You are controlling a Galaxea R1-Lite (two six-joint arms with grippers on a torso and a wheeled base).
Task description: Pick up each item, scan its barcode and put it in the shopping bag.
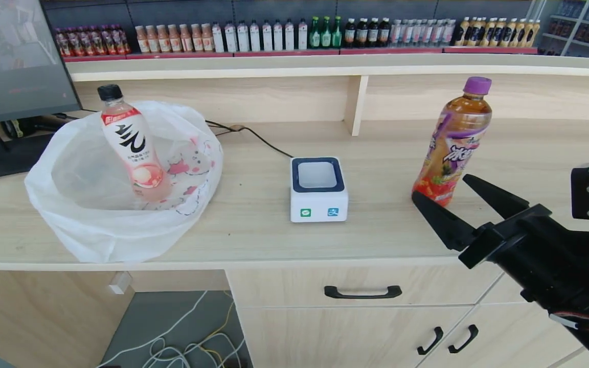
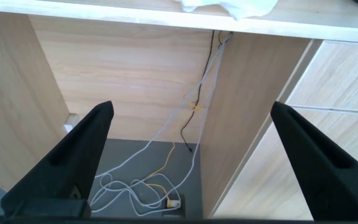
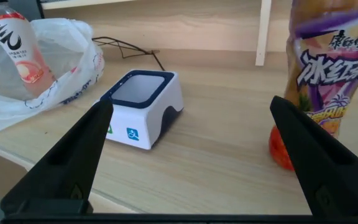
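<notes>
Head cam high, R wrist low; share scanner (image 1: 318,190).

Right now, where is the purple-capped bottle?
In the head view the bottle stands upright on the right side of the counter, right of the scanner, just ahead of the open right claw.

Wooden counter (image 1: 253,230) bears shopping bag (image 1: 85,225), scanner (image 1: 318,190), purple-capped bottle (image 1: 453,143).

You face a pale wooden counter (image 1: 253,235) with a raised ledge (image 1: 325,66) along its back, propped by an upright divider (image 1: 356,105). A dark monitor (image 1: 13,56) stands at the far left, and a black cable (image 1: 266,142) trails over the top. Behind, a shelf (image 1: 284,52) holds a long row of bottles (image 1: 274,36). Below you have a drawer (image 1: 284,289) with a black handle (image 1: 362,293), and loose wires (image 1: 187,350) on the floor.
</notes>
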